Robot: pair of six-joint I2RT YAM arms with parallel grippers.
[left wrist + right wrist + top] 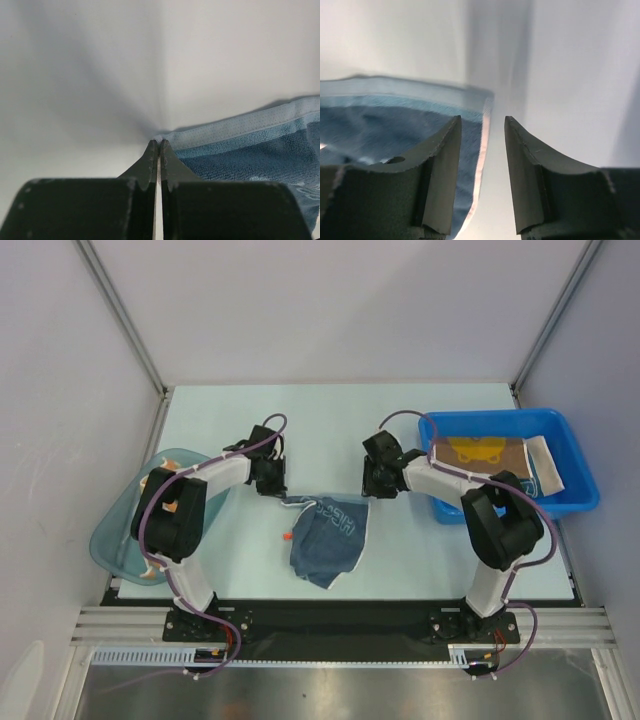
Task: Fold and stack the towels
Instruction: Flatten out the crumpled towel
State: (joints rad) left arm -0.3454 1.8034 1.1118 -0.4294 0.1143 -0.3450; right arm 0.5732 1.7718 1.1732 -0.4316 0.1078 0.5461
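Observation:
A teal-blue towel [326,538] printed "HELLO" lies rumpled on the table between the arms. My left gripper [280,490] is at its far left corner. In the left wrist view that gripper [159,143] is shut, with the pale hem corner of the towel [260,150] pinched at its tips. My right gripper [372,488] stands at the towel's far right corner. In the right wrist view it [482,120] is open, and the towel's [380,115] edge runs up between its fingers, close to the left one. Nothing is gripped there.
A blue plastic bin [575,455] at the right holds a brown towel with yellow print [480,452] and a white one [545,466]. A translucent teal tub [115,530] at the left holds an orange cloth [152,571], mostly hidden by the left arm. A small orange speck [287,536] lies beside the towel.

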